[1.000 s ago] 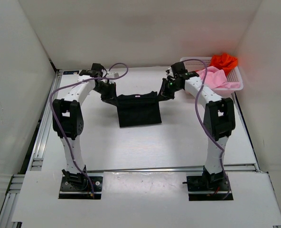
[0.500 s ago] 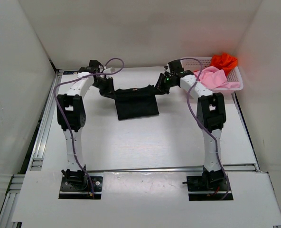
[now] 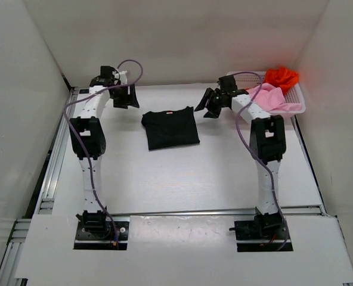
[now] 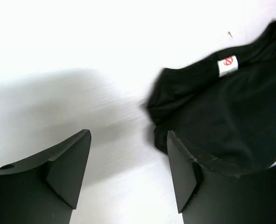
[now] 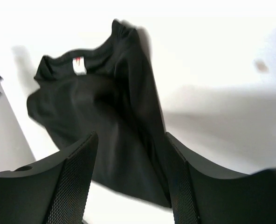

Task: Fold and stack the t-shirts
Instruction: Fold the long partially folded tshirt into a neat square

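The left gripper (image 3: 127, 97) hangs over the table (image 3: 194, 179) just left of the black t-shirt (image 3: 172, 128), jaws parted and empty. The shirt lies folded into a rough rectangle toward the table's far side, between the arms. It is soft, light and limp, so it would likely sag open if pinched at one spot; two corners of a folded edge look the better hold. The right gripper (image 3: 209, 107) hovers just right of it, jaws likewise apart, holding nothing. Farther right, the pink t-shirt (image 3: 272, 98) and orange-red t-shirt (image 3: 282, 76) sit crumpled in the basket (image 3: 300, 109), seen only from above. The wrist views show the neck label (image 4: 228, 65) and rumpled collar; the layer count is hard to tell.
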Controlling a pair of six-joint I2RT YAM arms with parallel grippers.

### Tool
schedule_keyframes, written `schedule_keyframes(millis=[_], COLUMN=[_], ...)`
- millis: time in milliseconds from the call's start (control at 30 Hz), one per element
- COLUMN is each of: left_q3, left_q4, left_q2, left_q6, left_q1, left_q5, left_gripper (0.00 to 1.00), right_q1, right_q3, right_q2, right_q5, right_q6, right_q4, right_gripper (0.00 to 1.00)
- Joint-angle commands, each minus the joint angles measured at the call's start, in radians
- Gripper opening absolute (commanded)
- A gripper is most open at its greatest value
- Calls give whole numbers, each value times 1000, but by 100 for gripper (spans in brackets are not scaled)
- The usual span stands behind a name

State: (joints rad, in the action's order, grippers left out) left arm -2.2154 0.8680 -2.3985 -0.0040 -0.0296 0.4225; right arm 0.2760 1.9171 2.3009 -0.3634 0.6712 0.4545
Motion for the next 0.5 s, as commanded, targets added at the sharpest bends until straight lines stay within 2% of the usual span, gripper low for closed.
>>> schedule_keyframes(millis=[0,67,100,200,333,467], left_q3=[33,135,254,458,584,583], left_q4=[-26,-26,-26,-26,-26,-26], left_q2=[163,215,264,323,335,279], left_q6=[4,4,4,4,4,4], left_q1=[26,26,14,-39,-119,-148], left_q5=[-48,40,67,117,117,98], left_gripper=[77,80,81,86,88,90], right_q1=[5,5,5,29,40,49], right_q3=[-158,-248,-323,-383,-394,-394], right_q2=[-203,-241,-262,-262,-209,-163], right_q5=[90,52,29,-14,-71,-71], right_q6=[-113,-134,-145,-156,-145,-136], right_q4=[38,49,49,38,38,29], right_gripper=[64,65,65,65,67,67])
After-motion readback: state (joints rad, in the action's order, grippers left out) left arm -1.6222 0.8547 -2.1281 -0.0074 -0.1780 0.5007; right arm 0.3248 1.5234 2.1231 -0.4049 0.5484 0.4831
